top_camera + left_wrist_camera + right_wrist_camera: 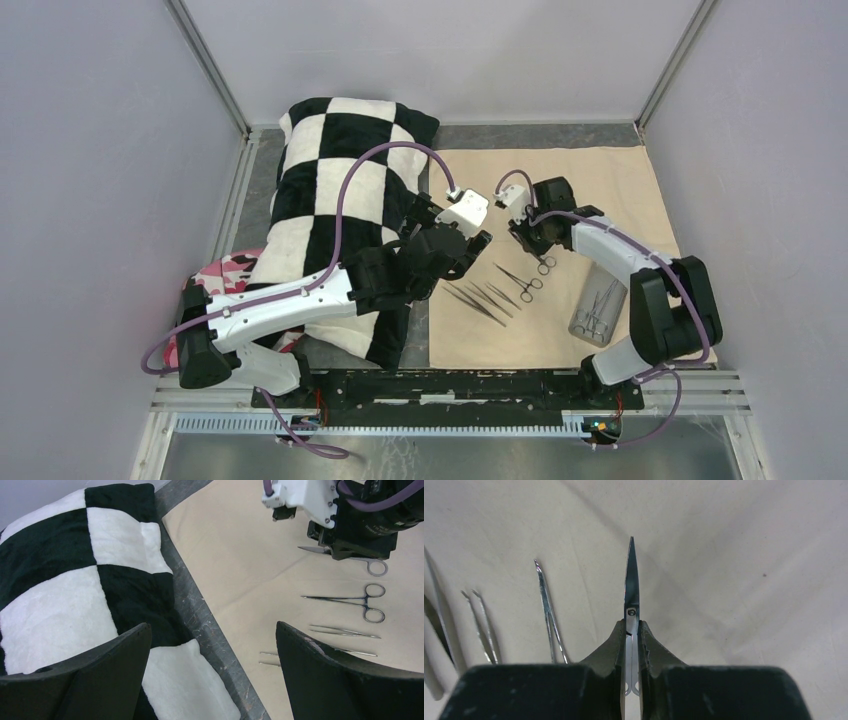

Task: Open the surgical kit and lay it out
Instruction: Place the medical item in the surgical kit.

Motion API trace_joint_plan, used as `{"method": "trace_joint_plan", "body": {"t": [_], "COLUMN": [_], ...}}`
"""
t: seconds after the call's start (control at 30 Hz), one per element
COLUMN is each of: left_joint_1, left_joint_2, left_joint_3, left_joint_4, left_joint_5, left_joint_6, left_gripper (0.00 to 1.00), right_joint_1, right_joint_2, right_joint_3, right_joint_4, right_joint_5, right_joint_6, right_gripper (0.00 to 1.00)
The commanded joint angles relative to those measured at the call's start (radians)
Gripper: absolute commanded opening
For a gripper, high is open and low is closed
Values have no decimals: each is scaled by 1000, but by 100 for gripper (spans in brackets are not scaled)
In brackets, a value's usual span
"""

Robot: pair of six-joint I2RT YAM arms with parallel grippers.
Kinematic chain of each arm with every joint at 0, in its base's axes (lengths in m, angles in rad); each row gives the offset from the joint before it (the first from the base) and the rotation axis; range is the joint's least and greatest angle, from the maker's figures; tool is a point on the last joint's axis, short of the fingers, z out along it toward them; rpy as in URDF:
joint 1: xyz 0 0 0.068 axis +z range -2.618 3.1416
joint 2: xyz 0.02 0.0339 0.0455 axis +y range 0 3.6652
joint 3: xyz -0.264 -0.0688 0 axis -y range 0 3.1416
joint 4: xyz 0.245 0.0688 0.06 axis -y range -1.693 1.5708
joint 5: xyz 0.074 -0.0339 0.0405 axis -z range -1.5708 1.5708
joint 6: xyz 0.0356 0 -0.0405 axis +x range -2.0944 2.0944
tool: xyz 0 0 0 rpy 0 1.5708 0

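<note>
Right claw (633,642) clamped on a slim steel scissor-handled instrument (631,580), perhaps touching the beige cloth wrap (749,555); left claw (212,630) apart, near the black-and-white checkered pillow (75,580).

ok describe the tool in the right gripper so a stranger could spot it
On the beige cloth beside the checkered pillow, steel instruments lie in a row. The scissors are at its far end, clamped in the right gripper; only they have broad, pointed blades.

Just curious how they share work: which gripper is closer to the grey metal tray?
Right. The right gripper, shut on scissors, hangs just beyond the tray; the left gripper is farther left, beside the pillow.
</note>
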Motion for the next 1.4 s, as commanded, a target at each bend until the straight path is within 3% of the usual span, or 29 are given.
{"method": "trace_joint_plan", "body": {"t": [0.0, 1.0, 1.1, 1.37], "left_joint_1": [-7, -11, -11, -11], "left_joint_2": [-25, -24, -23, -22], "left_joint_3": [2, -1, -1, -1], "left_joint_4": [39, 44, 43, 44], "left_joint_5": [-19, -20, -21, -19], "left_joint_6": [12, 19, 21, 21], "left_gripper": [100, 100, 100, 100], "right_joint_1": [32, 44, 44, 45], "right_joint_2": [38, 178, 180, 92], "right_joint_3": [39, 46, 39, 51], "right_joint_4": [-13, 79, 87, 57], "right_joint_5": [103, 160, 161, 209], "right_joint_6": [-104, -82, -69, 4], "right_gripper": [0, 0, 5, 29]}}
